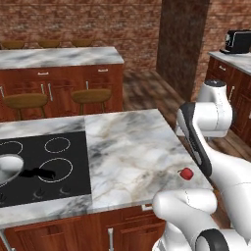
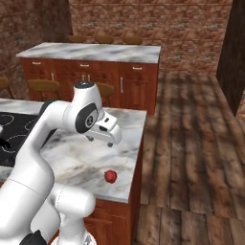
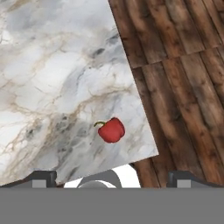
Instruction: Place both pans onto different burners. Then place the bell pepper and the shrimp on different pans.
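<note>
The red bell pepper [image 1: 186, 173] [image 2: 111, 176] [image 3: 112, 130] lies near the front right corner of the marble counter [image 1: 132, 147]. My gripper [image 2: 109, 139] [image 3: 112, 178] hangs open above the counter, up and back from the pepper, with nothing between its fingertips [image 3: 42, 178]. A silver pan [image 1: 7, 167] sits on the black cooktop [image 1: 73, 181] at the left edge, partly cut off. A long black handle [image 1: 42, 172] lies beside it over a front burner [image 1: 55, 170]. Another burner [image 1: 57, 144] is bare. The shrimp is out of view.
The counter ends just right of the pepper, with wooden floor [image 3: 183, 87] below. A second marble island [image 1: 59, 59] with stools [image 1: 90, 95] stands behind. A brick pillar [image 1: 181, 44] and a coffee machine [image 1: 238, 41] are at the back right.
</note>
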